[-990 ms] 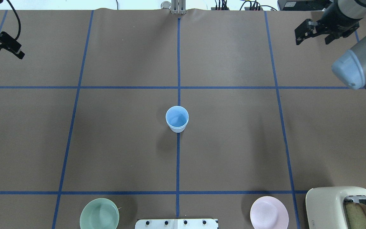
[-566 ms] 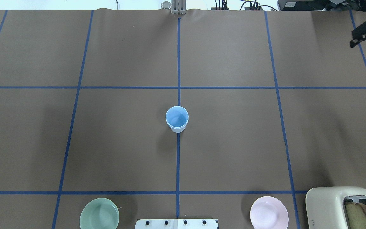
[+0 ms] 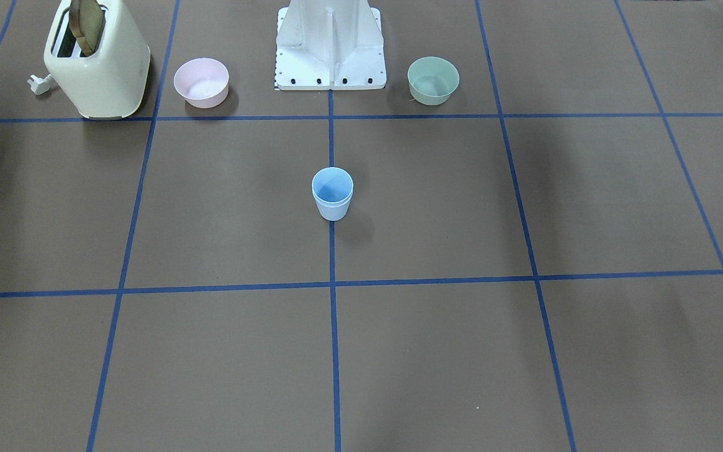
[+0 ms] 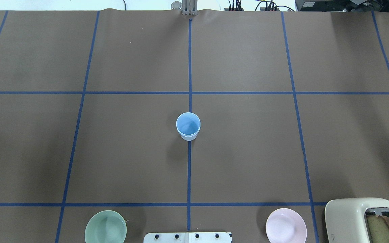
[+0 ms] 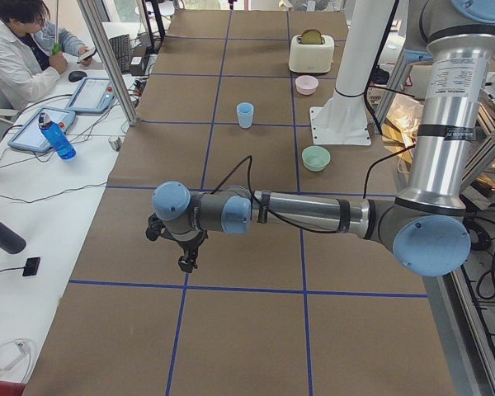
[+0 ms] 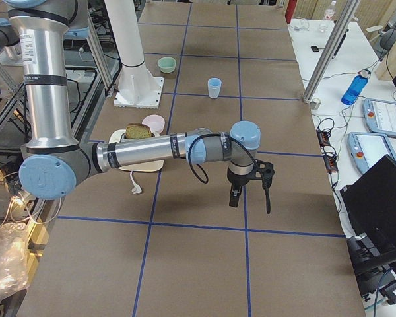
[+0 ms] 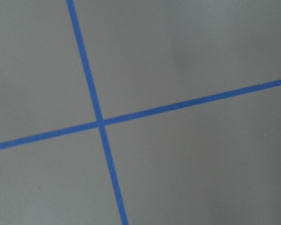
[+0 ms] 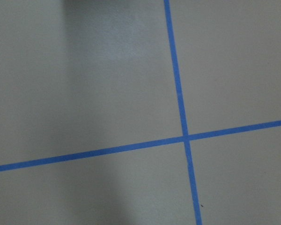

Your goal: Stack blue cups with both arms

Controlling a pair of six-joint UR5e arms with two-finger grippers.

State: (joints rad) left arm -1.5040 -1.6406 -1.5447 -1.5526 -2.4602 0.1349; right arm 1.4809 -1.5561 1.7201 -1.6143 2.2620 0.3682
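Since the blue cups (image 3: 332, 193) already appear nested, 1 inside the other, the step in hand is judged to be the parking of both arms clear of the stack, and little else seems to be left of the task. For that to be done well, the left end effector (image 5: 184, 262) is best held over bare desk (image 4: 248, 152), where only a crossing of blue tape (image 7: 100, 123) is shown by its wrist camera. Any sweep from it toward the middle is to be avoided, as a light plastic stack would probably be tipped by a slight touch. The same is advised for the right end effector (image 6: 250, 195), which hangs above the desk at the opposite end. Both end effectors are open.

The stack is found well apart from the left end effector, far along the desk toward the middle, and equally well apart from the right end effector. It stands upright on the centre tape line, mouth up. 2 rims are seen in the front-facing view, 1 just above the other. The walls are pale blue, plain, tapered and handleless, and the inside looks empty.
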